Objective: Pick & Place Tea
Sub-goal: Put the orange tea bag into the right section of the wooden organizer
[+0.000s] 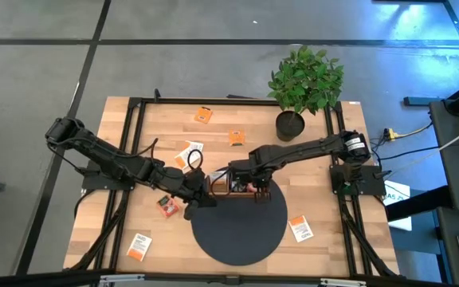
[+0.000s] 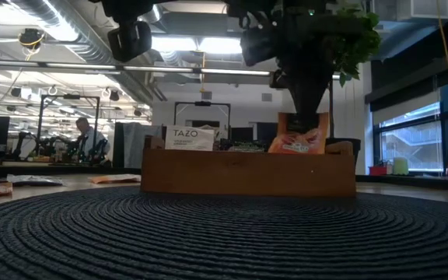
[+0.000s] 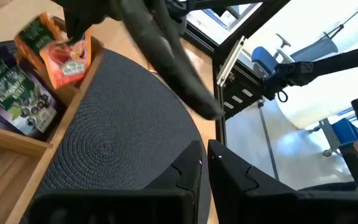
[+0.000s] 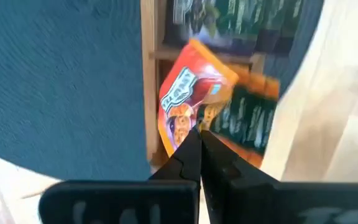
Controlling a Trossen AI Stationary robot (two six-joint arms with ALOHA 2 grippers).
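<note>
Midway: orange tea sachet (image 4: 188,102) pinched at its edge by right gripper (image 4: 199,140), fingers pressed together on it, over the end compartment of wooden tray (image 2: 247,173) on round dark mat (image 1: 241,227). Left gripper (image 3: 205,163) nearly shut, empty, over the mat beside the tray. Other sachets (image 1: 203,115) scattered on table (image 1: 135,202).

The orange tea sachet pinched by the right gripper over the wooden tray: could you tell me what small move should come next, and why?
Probably lower slightly, then open: the right gripper holds the orange sachet tilted above the wooden tray.
</note>
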